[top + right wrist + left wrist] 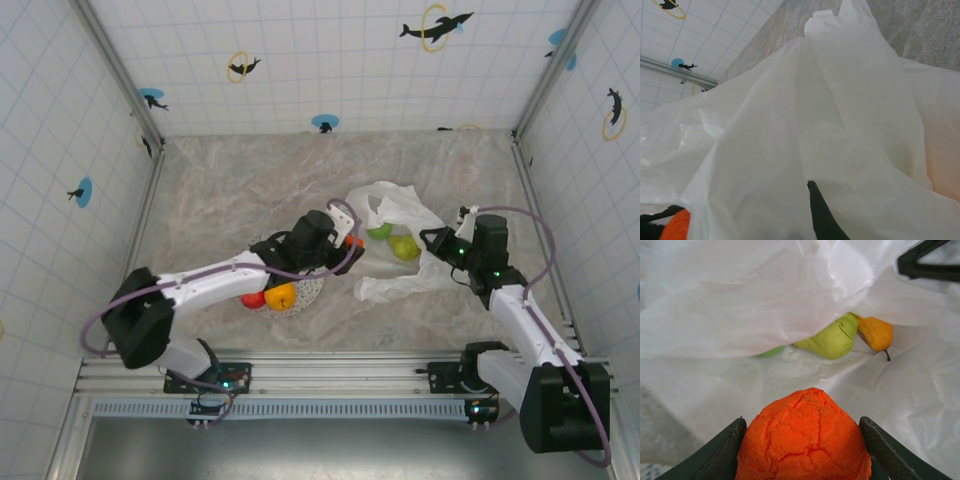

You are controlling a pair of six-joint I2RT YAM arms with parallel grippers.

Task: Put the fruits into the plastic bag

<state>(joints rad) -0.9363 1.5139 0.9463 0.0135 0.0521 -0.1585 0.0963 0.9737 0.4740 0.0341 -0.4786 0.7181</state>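
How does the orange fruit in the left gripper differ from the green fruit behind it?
The orange fruit is orange with a cracked, rough skin; the green fruit is pale green and smoother. The orange fruit is gripped between the fingers of the left gripper, while the green fruit lies inside the plastic bag, partly under a fold. Both are small fruits.

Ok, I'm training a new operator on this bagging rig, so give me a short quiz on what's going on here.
1. True or false: the plastic bag holds no fruit yet.
2. What is the right pincer shut on? A a fruit; B the plastic bag; C nothing.
3. Fill in: the left pincer holds an ___ fruit.
Key: 1 false; 2 B; 3 orange.
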